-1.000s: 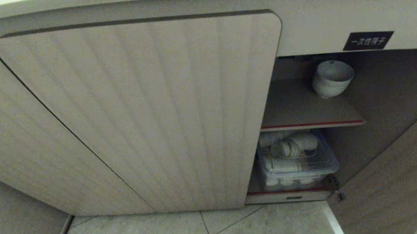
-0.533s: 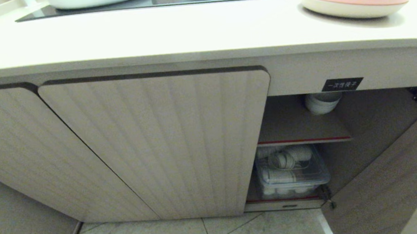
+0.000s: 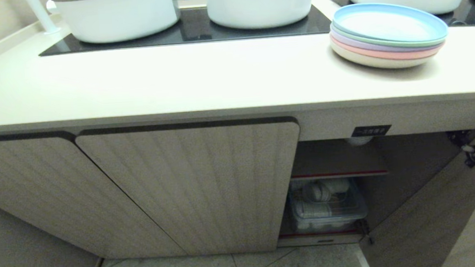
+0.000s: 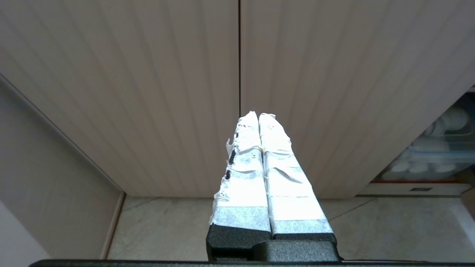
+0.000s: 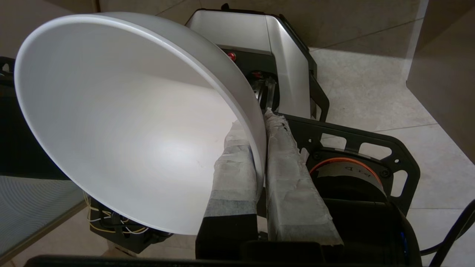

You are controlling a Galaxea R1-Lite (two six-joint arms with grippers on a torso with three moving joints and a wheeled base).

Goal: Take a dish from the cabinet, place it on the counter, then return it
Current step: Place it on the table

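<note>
Tape-wrapped fingers [image 5: 237, 163] of the right gripper [image 5: 264, 122] are pinched tight on the rim of a white bowl [image 5: 122, 122], one finger inside the rim and the other outside it, so the dish hangs tilted with its hollow facing the wrist camera. Under and behind the bowl lie the robot's own base [image 5: 285, 55] and the pale floor tiles [image 5: 374, 92]; neither this arm nor the bowl shows in the head view. The left gripper [image 4: 258, 115] has its two taped fingers pressed together with nothing between them, and it points at the ribbed doors [image 4: 148, 92] low down near the floor. In the head view the cabinet [image 3: 191, 186] has its right compartment open, the open door [image 3: 432, 220] swung out at the right edge. On the upper red-edged shelf [image 3: 339, 172] only the bottom of some white crockery [image 3: 359, 141] peeks out below the black label [image 3: 370, 130]. On the cabinet's lower shelf a clear plastic bin [image 3: 329, 210] holds more white dishes. Above, the counter [image 3: 176, 79] carries a stack of pastel plates [image 3: 388, 33] near its right end, close to the front edge, and white pots [image 3: 258, 2] stand on the black cooktop panel [image 3: 190, 29] along the back edge.
</note>
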